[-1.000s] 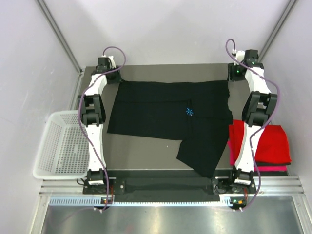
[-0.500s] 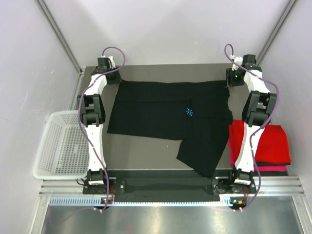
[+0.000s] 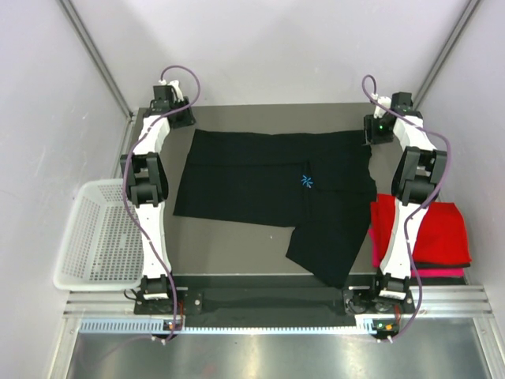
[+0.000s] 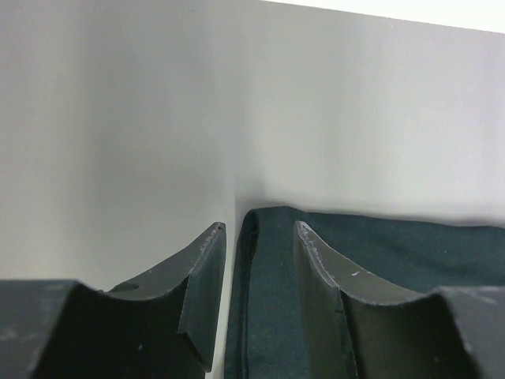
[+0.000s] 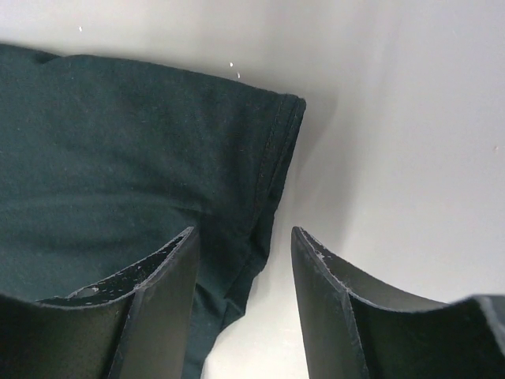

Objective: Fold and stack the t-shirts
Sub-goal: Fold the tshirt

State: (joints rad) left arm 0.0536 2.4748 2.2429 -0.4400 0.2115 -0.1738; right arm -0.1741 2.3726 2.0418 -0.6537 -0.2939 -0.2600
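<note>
Fingers of right gripper straddle black shirt hem (contact unclear).

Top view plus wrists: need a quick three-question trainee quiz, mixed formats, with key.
1. True or false: the white basket sits beside the left arm.
2. What lies under the folded red t-shirt? A) a magenta t-shirt B) a towel C) a tray
3. Over the hem of the black t-shirt, does the right gripper have its jaws open or shut?

Key: 1 true; 2 A; 3 open.
</note>
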